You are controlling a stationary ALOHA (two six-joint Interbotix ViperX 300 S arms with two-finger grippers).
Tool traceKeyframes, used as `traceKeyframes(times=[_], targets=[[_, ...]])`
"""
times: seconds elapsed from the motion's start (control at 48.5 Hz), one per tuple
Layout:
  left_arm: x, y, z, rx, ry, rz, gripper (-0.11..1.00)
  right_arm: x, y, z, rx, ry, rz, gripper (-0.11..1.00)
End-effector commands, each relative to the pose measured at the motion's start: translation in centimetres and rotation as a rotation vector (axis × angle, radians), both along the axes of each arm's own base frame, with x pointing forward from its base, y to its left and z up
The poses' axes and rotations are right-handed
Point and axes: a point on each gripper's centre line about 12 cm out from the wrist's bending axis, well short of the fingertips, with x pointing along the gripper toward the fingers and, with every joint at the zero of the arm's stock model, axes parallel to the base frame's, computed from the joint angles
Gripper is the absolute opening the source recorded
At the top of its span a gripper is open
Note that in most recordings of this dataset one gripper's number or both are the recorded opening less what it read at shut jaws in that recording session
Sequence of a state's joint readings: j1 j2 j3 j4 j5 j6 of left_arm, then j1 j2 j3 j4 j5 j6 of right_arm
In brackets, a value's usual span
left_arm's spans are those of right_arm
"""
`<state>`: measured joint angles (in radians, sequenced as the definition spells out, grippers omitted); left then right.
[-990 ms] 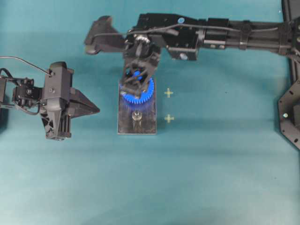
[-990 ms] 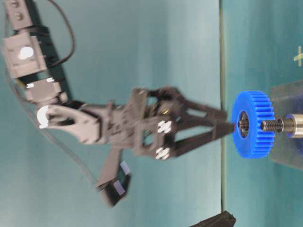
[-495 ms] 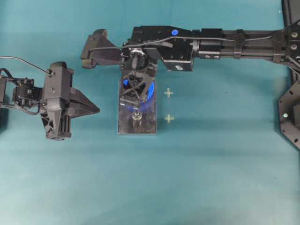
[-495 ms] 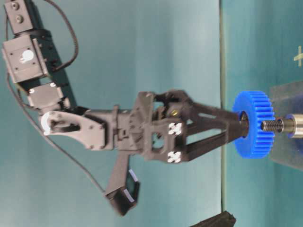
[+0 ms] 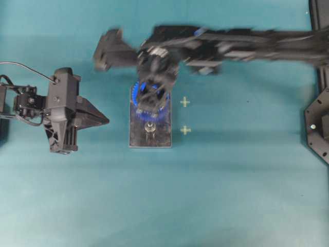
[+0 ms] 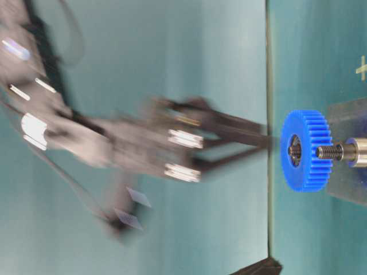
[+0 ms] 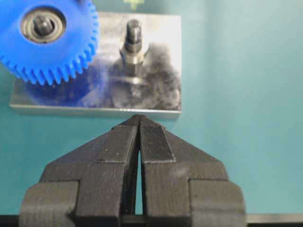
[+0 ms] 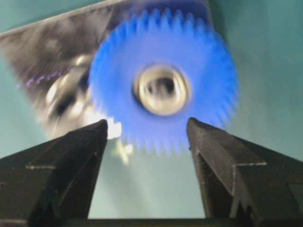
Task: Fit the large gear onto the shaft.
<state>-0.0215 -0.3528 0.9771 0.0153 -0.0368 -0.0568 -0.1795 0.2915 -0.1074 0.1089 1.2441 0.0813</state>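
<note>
The large gear (image 7: 52,52), bright blue with a silver hub, sits over the far shaft (image 7: 42,22), whose tip shows inside the hub. Both stand on the grey plate (image 7: 163,52). My right gripper (image 8: 147,124) hovers open just above the gear (image 8: 199,71), touching nothing and blurred by motion; from table level its fingertips (image 6: 265,141) stand a short way off the gear (image 6: 309,129). My left gripper (image 7: 138,118) is shut and empty, just off the plate's (image 5: 149,140) left edge.
A second, bare shaft (image 7: 134,45) stands on the near half of the plate (image 6: 350,183). Two yellow cross marks (image 5: 185,102) (image 5: 185,129) lie on the teal mat right of the plate. A black frame (image 5: 316,123) sits at the right edge.
The right gripper, whose fingertips were at the gear's top half a second ago, has drawn up and away from it. The gear has stayed in place. The left arm has not moved.
</note>
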Motion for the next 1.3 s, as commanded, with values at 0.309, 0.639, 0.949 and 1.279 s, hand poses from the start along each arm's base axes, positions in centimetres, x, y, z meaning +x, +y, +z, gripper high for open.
traceKeyframes(times=[0.309, 0.639, 0.949, 1.279], targets=[[-4.2, 0.1, 3.5, -0.002, -0.158, -0.002, 0.00, -9.1, 1.5, 5.7, -0.069, -0.369, -0.047, 0.71], [-8.7, 0.2, 5.2, -0.005, -0.271, 0.001, 0.00, -16.0, 3.1, 3.1, -0.127, -0.682, -0.070, 0.70], [-12.6, 0.3, 3.3, -0.009, -0.331, 0.002, 0.00, -23.2, 4.0, -0.1, -0.204, -1.135, -0.107, 0.70], [-13.8, 0.3, 0.9, 0.001, -0.322, -0.001, 0.00, -28.6, 5.2, -3.7, -0.190, -1.126, -0.067, 0.70]])
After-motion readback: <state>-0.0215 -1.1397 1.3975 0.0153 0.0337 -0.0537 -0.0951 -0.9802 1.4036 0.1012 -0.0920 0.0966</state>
